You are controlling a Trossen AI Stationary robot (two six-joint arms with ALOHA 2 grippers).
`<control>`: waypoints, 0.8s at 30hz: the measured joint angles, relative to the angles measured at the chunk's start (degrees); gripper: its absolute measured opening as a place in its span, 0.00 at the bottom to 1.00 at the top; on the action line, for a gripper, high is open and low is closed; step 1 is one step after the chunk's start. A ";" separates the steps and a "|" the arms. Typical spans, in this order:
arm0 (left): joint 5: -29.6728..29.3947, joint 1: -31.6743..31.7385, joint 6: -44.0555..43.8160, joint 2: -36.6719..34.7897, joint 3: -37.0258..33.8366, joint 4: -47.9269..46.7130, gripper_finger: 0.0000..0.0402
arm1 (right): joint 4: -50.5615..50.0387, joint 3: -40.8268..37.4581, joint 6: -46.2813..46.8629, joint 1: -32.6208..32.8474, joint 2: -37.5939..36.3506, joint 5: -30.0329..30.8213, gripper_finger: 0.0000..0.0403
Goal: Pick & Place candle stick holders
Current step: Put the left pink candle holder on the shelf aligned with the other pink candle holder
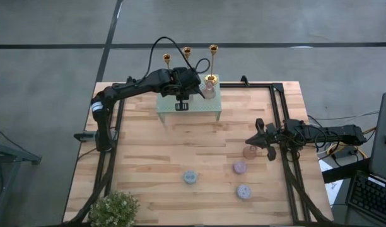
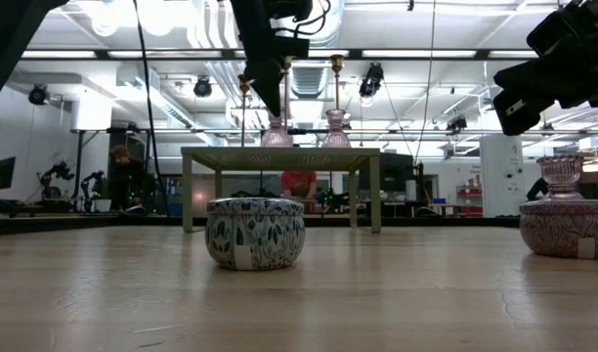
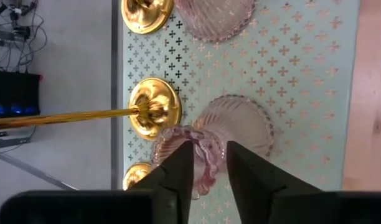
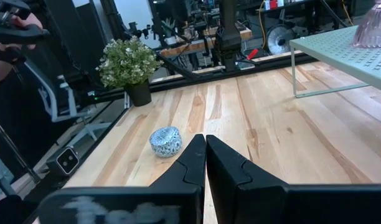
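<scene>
Three gold candlesticks stand on their domed bases along the far edge of a pale green perforated stand. Two pink glass holders stand on it too: one is free, and the other is under my left gripper, which has come down on its cup top. A third pink glass holder stands on the table by my right gripper. That gripper is shut and empty, and it hovers at the table's right. My left gripper is part open around the pink glass holder's scalloped cup rim and doesn't grip it yet. One finger lies over the cup's opening and the other lies outside the rim. The fingers point down from above. The holder stands upright with its base on the stand.
Two blue-patterned tins and a pink tin sit on the near half of the table. A potted plant stands at the near left corner. People and equipment show in the room beyond.
</scene>
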 joint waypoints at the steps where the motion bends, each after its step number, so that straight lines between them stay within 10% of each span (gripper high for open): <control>1: -0.05 0.00 -0.19 -0.06 -0.01 -0.02 0.26 | 0.00 0.00 0.01 0.02 0.00 -0.02 0.02; 24: -0.19 0.00 -2.12 0.25 -0.83 9.24 0.28 | 0.00 -0.02 0.01 0.00 0.00 -0.01 0.02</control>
